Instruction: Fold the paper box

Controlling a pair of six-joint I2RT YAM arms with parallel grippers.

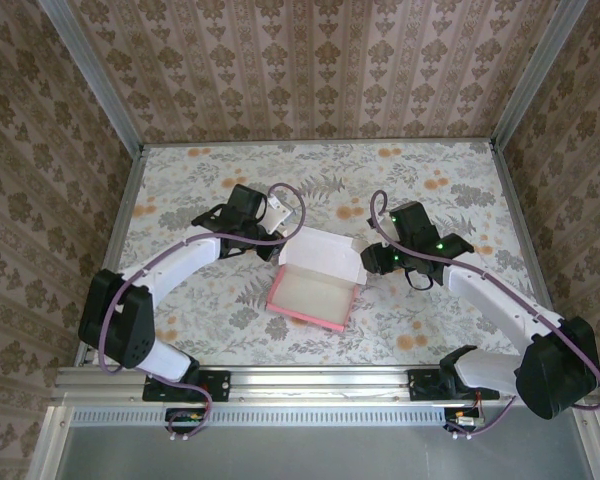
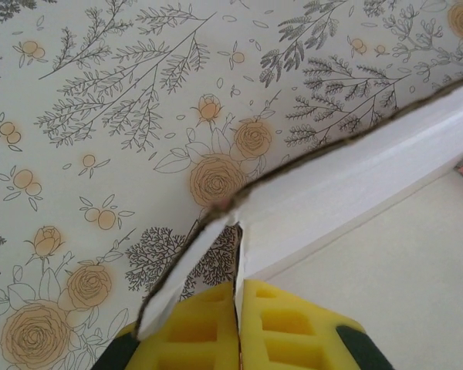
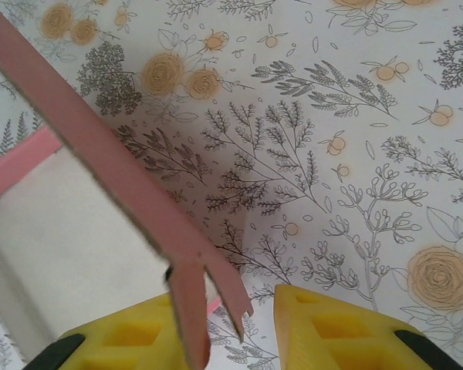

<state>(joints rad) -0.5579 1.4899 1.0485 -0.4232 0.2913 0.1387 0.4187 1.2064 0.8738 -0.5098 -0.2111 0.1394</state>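
box (image 1: 312, 290): mid-table (image 1: 430, 320), between the two arms; shallow pink tray, pale inside up, long side roughly across the view.
flap (image 1: 325, 252): rear one, raised off the tray and leaning back; not yet folded over.
left gripper (image 1: 272, 236): at the rear-left corner; in the wrist view (image 2: 238, 327) closed tight, no gap between the pads (image 2: 293, 331), thin card edge pinched between them.
why left: probably an anchor, holding the flap's corner up so the card cannot spring flat while the other end gets worked.
right gripper (image 1: 372, 262): at the right end of the box; in the wrist view (image 3: 228, 308) parted, clear gap between the pads (image 3: 332, 331).
tab (image 3: 189, 308): pink strip end, forked, lying against the left pad inside that gap; far pad not touching it, so nothing gripped.
why right: looks lined up to pinch the tab, then steer it into its slit.
step: judged mid-fold; tray walls up, end tabs and flap to go.
risk: thin card, so likely to buckle or slip past the pad if pinched off-centre.
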